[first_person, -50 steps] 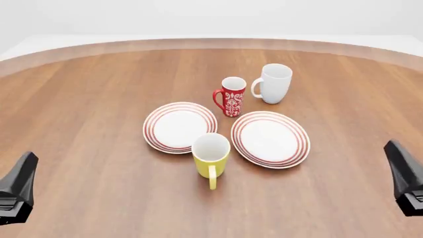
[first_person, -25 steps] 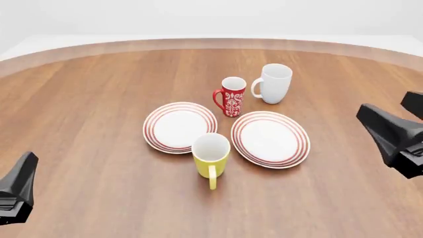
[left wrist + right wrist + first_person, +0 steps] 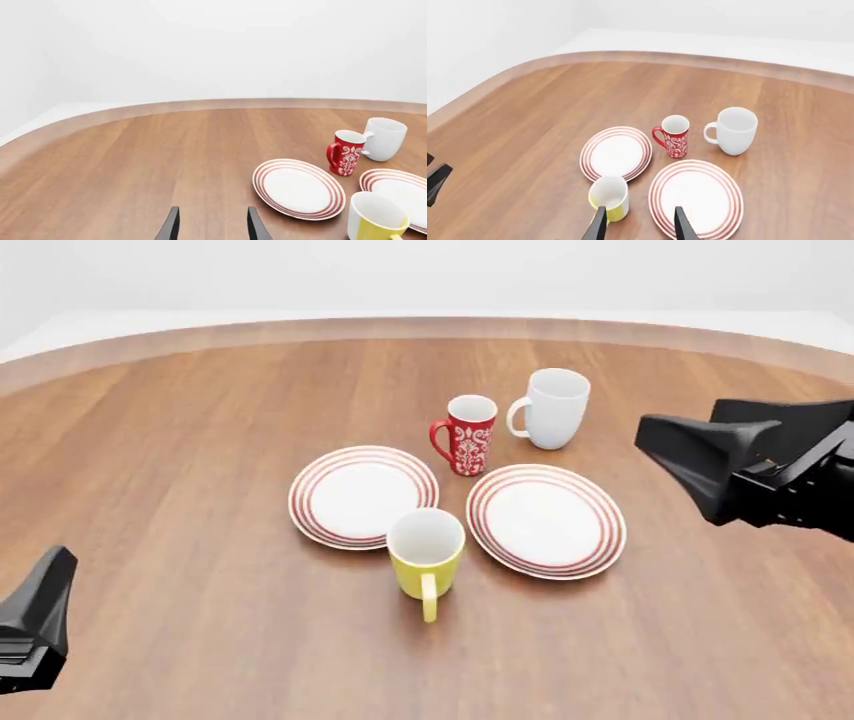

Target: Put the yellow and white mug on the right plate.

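The yellow and white mug (image 3: 426, 555) stands upright on the table between the two plates, near their front edges, with its handle toward me. It also shows in the right wrist view (image 3: 608, 197) and the left wrist view (image 3: 373, 220). The right plate (image 3: 545, 520) lies empty just right of the mug, and the right wrist view (image 3: 695, 197) shows it too. My right gripper (image 3: 678, 428) is open and empty, raised above the table to the right of that plate. My left gripper (image 3: 56, 565) is open and empty at the near left, far from the mug.
The left plate (image 3: 363, 495) lies empty behind and left of the yellow mug. A red white-patterned mug (image 3: 467, 435) and a taller white mug (image 3: 554, 408) stand behind the plates. The table's curved far edge (image 3: 427, 328) runs across the back.
My right gripper has risen and moved left from the near right edge toward the plates. The left gripper, mugs and plates have not moved.
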